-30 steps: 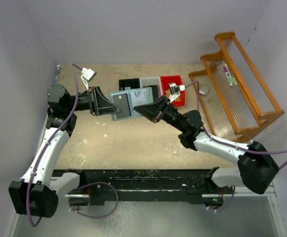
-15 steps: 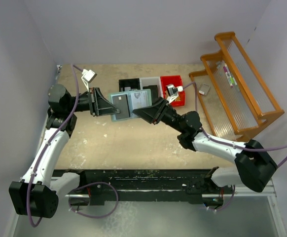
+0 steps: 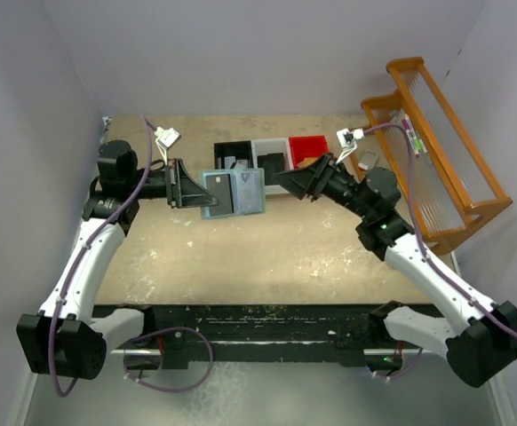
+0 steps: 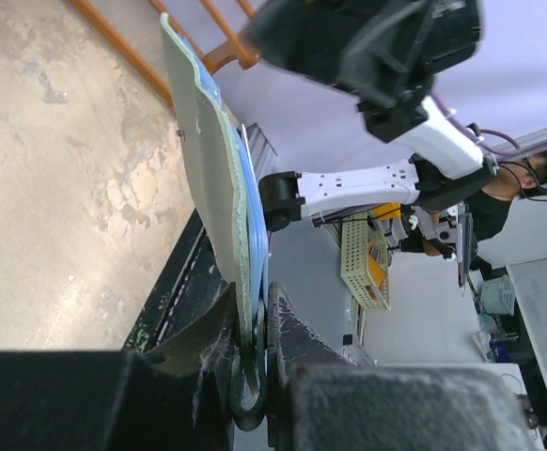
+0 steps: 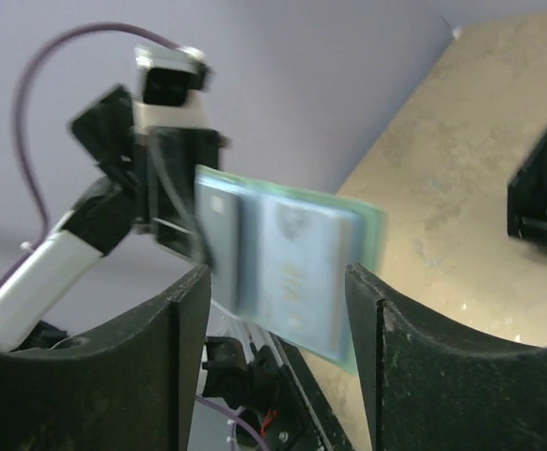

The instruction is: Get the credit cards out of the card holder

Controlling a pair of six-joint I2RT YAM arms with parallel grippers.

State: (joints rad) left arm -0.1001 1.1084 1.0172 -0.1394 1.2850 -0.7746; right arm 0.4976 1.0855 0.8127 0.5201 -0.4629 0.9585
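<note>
Extraction step in hand: pinches the open teal card holder (image 3: 236, 193) by its left edge in the narrow left claw (image 3: 200, 190), aloft over the desk (image 3: 241, 257), credit cards (image 3: 219, 188) not yet out of their slots; next calls for steering the wide, empty right claw (image 3: 282, 177), near its right side, onto a card edge.

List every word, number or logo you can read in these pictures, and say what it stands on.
No text can be read anywhere.
Card in the card holder: faint marks, too blurred to read.
Label on the rack: too small to read.
</note>
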